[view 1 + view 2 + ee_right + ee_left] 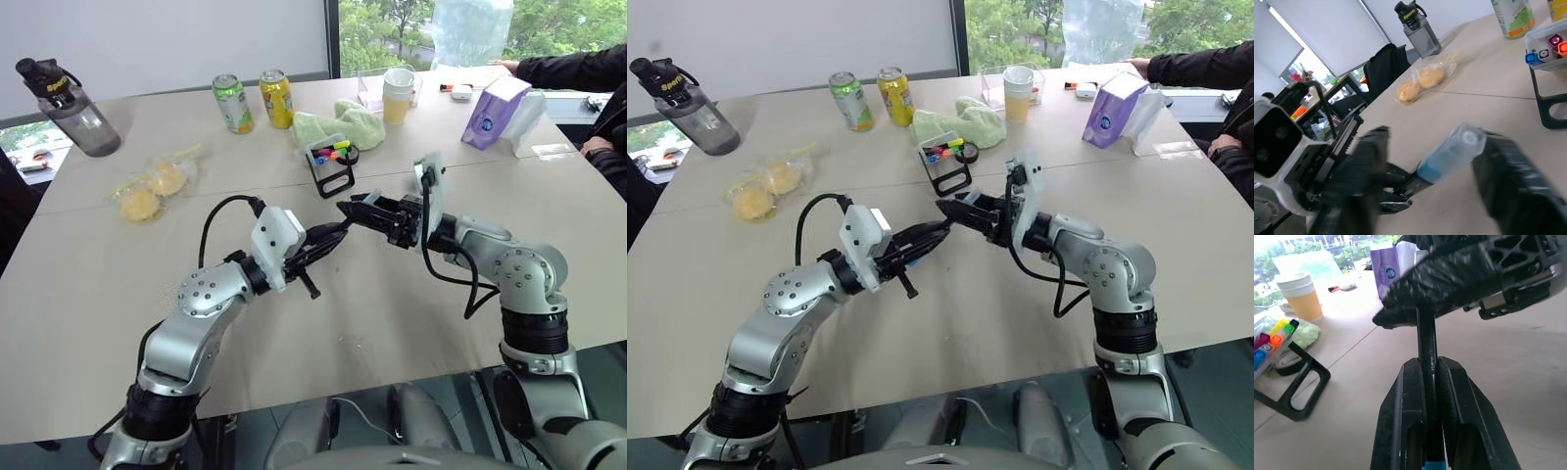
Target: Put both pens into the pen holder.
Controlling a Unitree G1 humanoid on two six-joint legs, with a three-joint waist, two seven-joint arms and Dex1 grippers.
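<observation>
Mid-air above the beige table (88, 294), the left gripper (328, 238) is clamped on the slim black pen with light-blue ends (1426, 350), its long axis level and pointing straight into the right gripper (361, 211). Those right fingers (1513, 176) straddle the capped tip, part-closed, firm grip unclear. The clear plastic pen holder (332, 166) with a black frame stands just beyond both grippers, nearer the right.

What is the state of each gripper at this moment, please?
Left gripper: closed, holding the pen with the light-blue end.
Right gripper: fingers on either side of the same pen's other end; whether it grips cannot be told.
</observation>
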